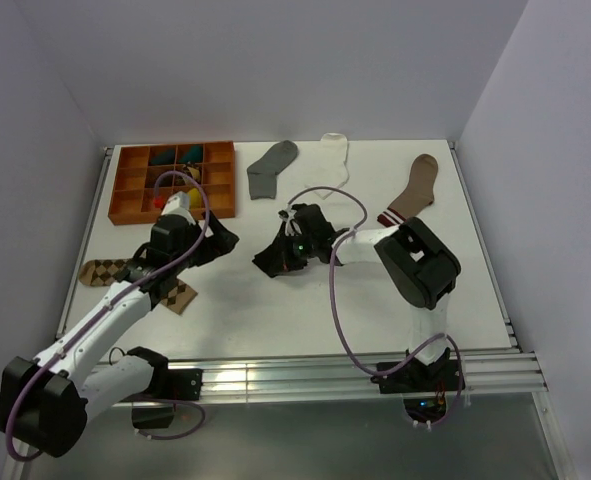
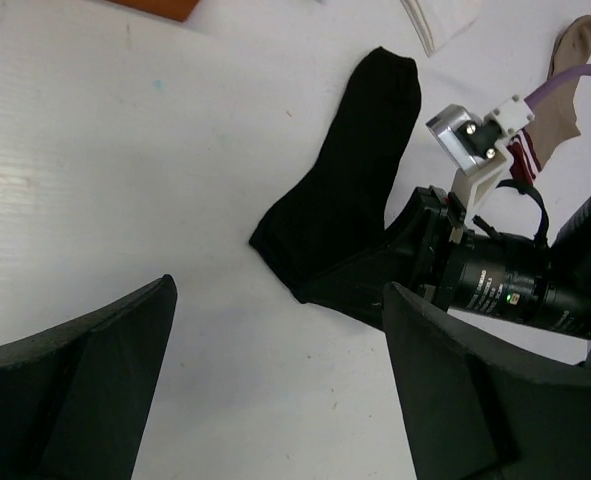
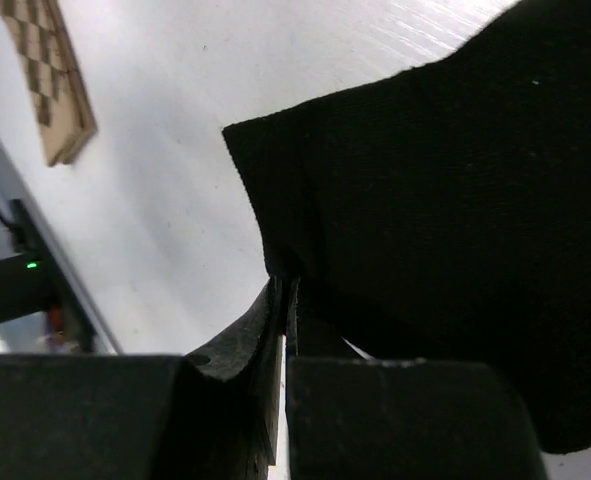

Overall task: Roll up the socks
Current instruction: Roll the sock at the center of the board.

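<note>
Lying limp mid-worktop (image 1: 265, 320), the black sock (image 2: 345, 190) is bunching at its near end, where the right gripper (image 3: 287, 300) is pinching the edge, jaws closed on the fabric. It's soft and light and will probably slump, so a hold on the hem suits it best. The left gripper (image 2: 277, 300) is hovering just beside it, jaws wide and holding nothing. The grey sock (image 1: 271, 167) and white sock (image 1: 336, 155) are lying along the far edge.
</note>
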